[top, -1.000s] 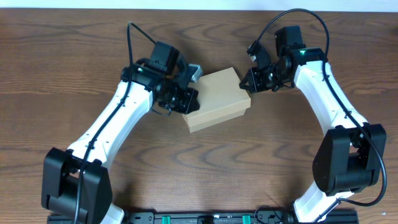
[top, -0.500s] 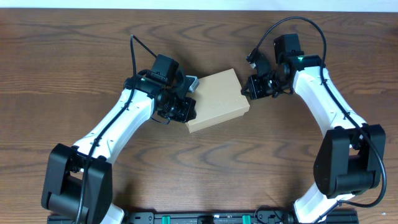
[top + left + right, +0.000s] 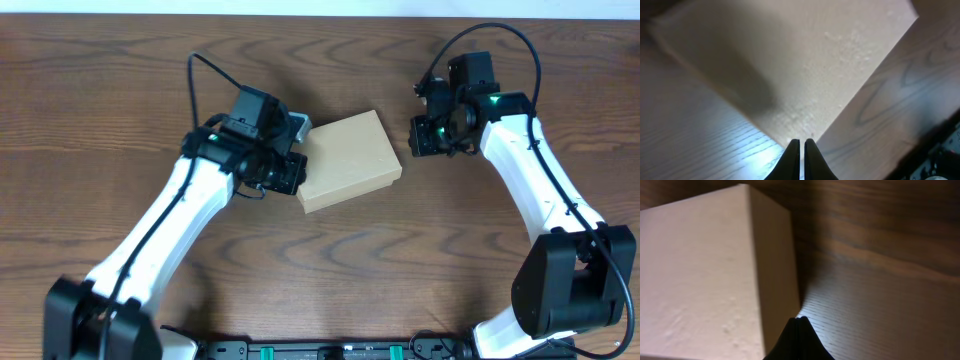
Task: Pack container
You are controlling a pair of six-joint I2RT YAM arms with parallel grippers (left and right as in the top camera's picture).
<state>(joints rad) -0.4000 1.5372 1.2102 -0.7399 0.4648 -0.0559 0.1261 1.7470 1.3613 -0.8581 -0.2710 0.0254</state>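
Note:
The container [image 3: 350, 160], a plain tan cardboard box with its lid down, lies tilted at the middle of the wooden table. My left gripper [image 3: 298, 168] is shut and empty, its tips at the box's left side. In the left wrist view the box [image 3: 790, 60] fills the upper frame, and the shut jaws [image 3: 800, 143] are right at its lower corner. My right gripper [image 3: 416, 140] is shut and empty, a short gap off the box's right end. In the right wrist view the box [image 3: 705, 275] is at the left, with the jaws [image 3: 799, 319] beside its side wall.
The brown wooden table [image 3: 420, 260] runs all round the box. A black rail [image 3: 330, 350] lies along the front edge. Both arm bases stand at the front corners.
My right gripper has drawn back to the right, off the box's right end. My left arm has shifted a little left and to the front. The box has turned slightly.

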